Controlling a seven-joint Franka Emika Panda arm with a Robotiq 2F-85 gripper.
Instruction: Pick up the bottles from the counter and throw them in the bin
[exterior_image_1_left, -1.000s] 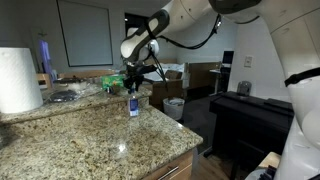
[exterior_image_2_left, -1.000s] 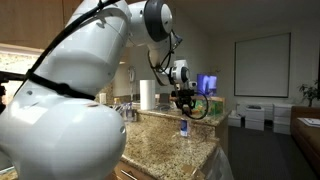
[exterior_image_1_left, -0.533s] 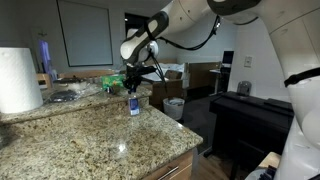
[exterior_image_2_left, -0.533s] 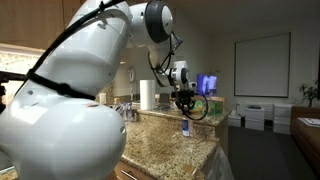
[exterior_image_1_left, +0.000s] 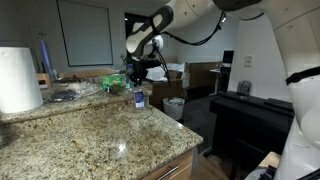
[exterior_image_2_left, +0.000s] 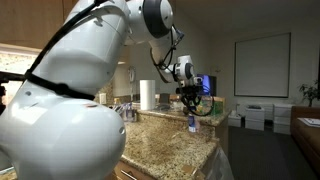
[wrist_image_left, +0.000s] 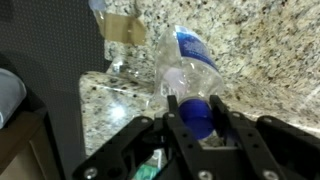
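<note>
My gripper (wrist_image_left: 195, 106) is shut on the blue cap of a clear plastic bottle (wrist_image_left: 188, 62) with a blue label. The bottle hangs just above the speckled granite counter (wrist_image_left: 265, 45), near its edge. In both exterior views the gripper (exterior_image_1_left: 139, 84) (exterior_image_2_left: 190, 106) carries the bottle (exterior_image_1_left: 139, 99) (exterior_image_2_left: 193, 123) low over the counter (exterior_image_1_left: 100, 130) (exterior_image_2_left: 165, 150). Clear plastic with brown tape is stuck to the counter's edge in the wrist view. The pale round bin (exterior_image_1_left: 174, 107) stands on the floor beyond the counter.
A big white paper-towel roll (exterior_image_1_left: 18, 80) stands at the counter's near left. A black piano-like cabinet (exterior_image_1_left: 250, 115) is across the floor gap. Brown cardboard boxes (exterior_image_1_left: 160, 92) sit behind the bin. Green clutter (exterior_image_1_left: 112, 80) lies at the counter's back.
The jaws closed on the bottle's cap. The arm has since lifted the bottle off the counter and carried it toward the counter's edge.
</note>
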